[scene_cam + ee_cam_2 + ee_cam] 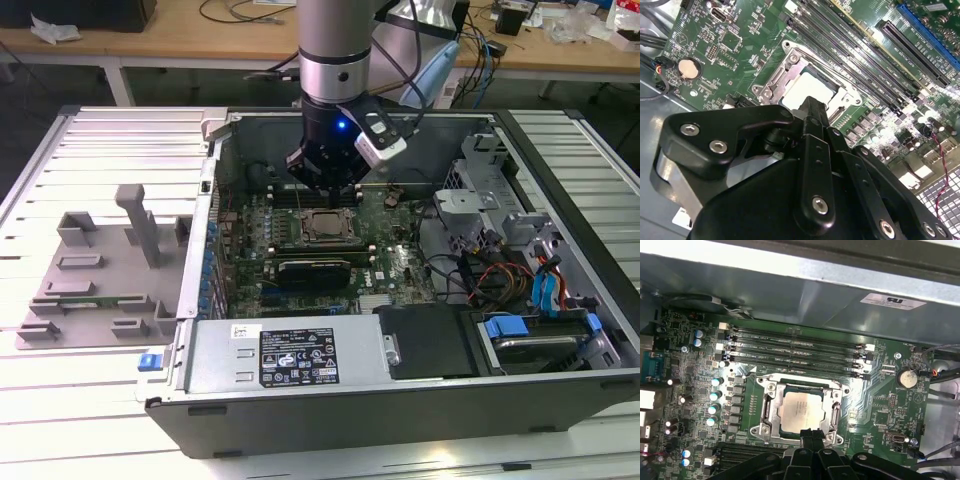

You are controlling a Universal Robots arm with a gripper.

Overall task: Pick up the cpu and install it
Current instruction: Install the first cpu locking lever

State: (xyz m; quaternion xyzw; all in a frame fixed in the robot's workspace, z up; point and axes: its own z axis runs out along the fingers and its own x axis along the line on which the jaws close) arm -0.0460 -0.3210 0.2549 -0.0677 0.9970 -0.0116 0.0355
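1. Silvery-white, flat square metal-topped cpu (802, 412) lies inside the steel socket frame (765, 412) on the green motherboard (880, 405), mid-case.
2. Black gripper (810, 434) hangs close over it, fingertips pressed together, holding nothing.
3. Probably light, stiff, slick-topped and fragile underneath; grip opposite edges.

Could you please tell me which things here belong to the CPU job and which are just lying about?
Job: cpu, lying in the socket frame; gripper over it.
Lying about: memory slots, coin battery, grey tray, power supply.
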